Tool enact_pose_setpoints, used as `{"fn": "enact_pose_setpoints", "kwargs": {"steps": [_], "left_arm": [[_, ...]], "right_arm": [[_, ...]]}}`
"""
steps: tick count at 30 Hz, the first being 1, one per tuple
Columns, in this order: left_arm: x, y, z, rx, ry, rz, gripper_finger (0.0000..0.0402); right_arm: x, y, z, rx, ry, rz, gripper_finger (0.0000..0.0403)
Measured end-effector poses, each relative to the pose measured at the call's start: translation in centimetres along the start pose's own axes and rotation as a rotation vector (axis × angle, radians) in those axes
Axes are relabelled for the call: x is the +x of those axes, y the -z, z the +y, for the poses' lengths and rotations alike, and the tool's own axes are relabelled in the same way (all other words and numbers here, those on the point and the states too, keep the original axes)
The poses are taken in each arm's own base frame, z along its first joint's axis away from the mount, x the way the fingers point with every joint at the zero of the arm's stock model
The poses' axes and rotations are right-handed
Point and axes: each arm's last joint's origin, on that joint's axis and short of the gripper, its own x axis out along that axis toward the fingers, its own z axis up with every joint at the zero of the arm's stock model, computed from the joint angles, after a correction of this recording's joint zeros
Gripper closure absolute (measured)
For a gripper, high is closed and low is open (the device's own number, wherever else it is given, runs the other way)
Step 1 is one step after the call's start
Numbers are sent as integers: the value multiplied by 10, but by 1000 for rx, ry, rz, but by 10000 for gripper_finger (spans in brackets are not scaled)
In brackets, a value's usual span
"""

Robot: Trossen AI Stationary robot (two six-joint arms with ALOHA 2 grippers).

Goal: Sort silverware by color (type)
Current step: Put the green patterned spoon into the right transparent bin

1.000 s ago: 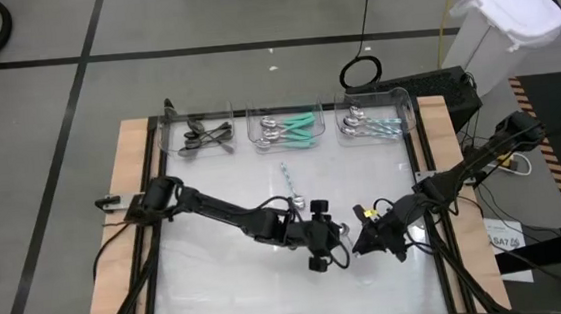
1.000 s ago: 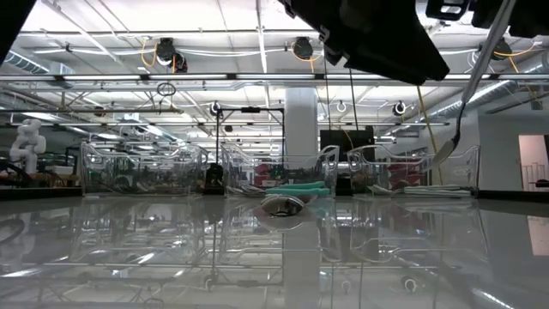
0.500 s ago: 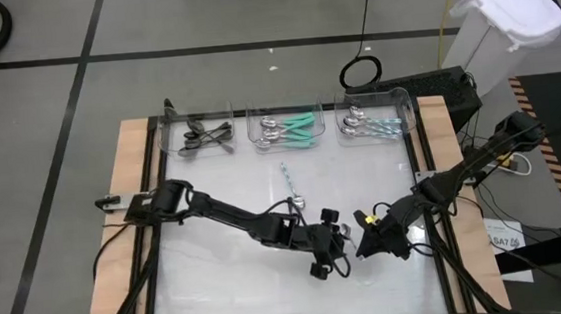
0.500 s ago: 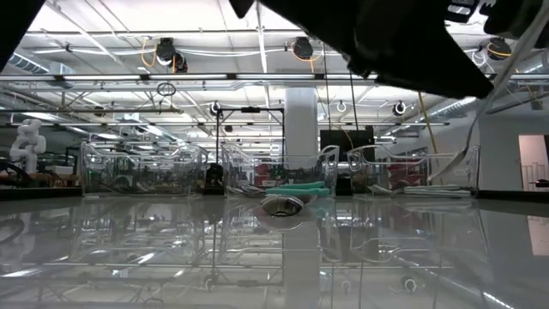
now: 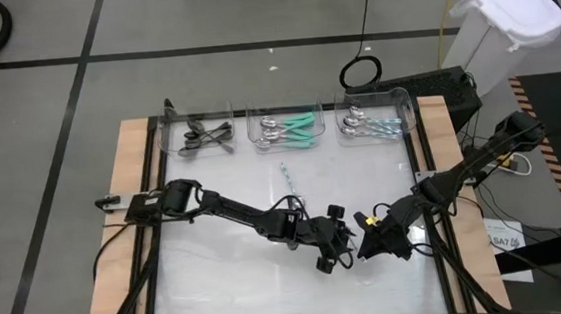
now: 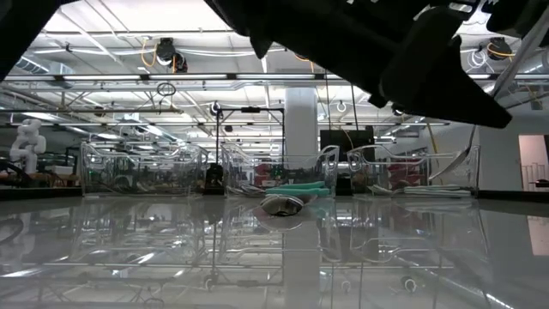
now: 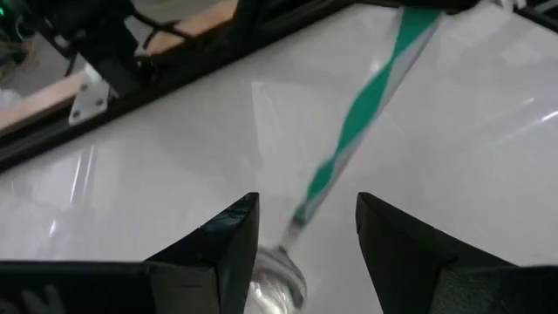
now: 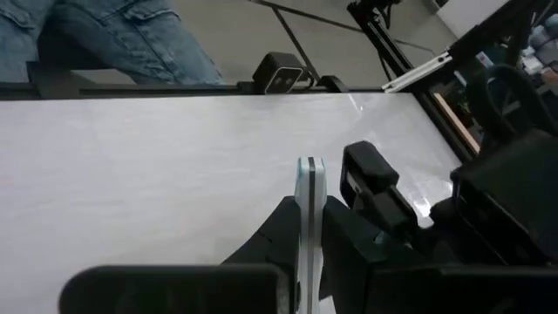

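A spoon with a teal-green and white striped handle [image 7: 366, 113] hangs over the middle right of the table, and my right gripper [image 5: 368, 242] is shut on it. Its silver bowl [image 7: 277, 281] points down toward my left gripper [image 7: 305, 253]. That gripper is open, with one finger on either side of the spoon's neck; I cannot tell whether they touch it. A pale-blue-handled spoon [image 5: 290, 180] lies flat on the table farther back. More silverware lies in three clear bins: dark pieces [image 5: 204, 135], teal-handled [image 5: 288, 128] and pale-blue-handled [image 5: 368, 122]. My right gripper pinches the spoon's handle near its free end [image 7: 417, 22] between its two fingers. In the right wrist view the spoon shows edge-on [image 8: 309, 179], sticking forward out of the fingers. The spoon is lifted clear of the table and slants down, bowl lowest.
The three bins stand in a row along the table's far edge. A black frame rail [image 5: 425, 181] runs along the table's sides. A person in jeans [image 8: 113, 35] is at the table's near edge. A white lidded bin [image 5: 505, 19] stands off the table at the far right.
My left gripper has sunk and gone toward the table's right, up to the right gripper, rolling a little. It stays open, and its fingers now stand around the spoon's lower end. My right gripper has kept its place.
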Motion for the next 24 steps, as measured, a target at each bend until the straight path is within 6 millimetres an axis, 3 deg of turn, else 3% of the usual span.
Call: {"fn": "enact_pose_setpoints", "kwargs": {"steps": [4, 20, 24], "left_arm": [[3, 3, -3, 33, 29, -7, 231], [9, 15, 4, 26, 56, 36, 387], [8, 20, 8, -7, 36, 79, 390]], "right_arm": [[0, 0, 0, -3, -1, -1, 376], [0, 1, 0, 38, 1, 13, 370], [0, 3, -1, 118, 70, 75, 348]]}}
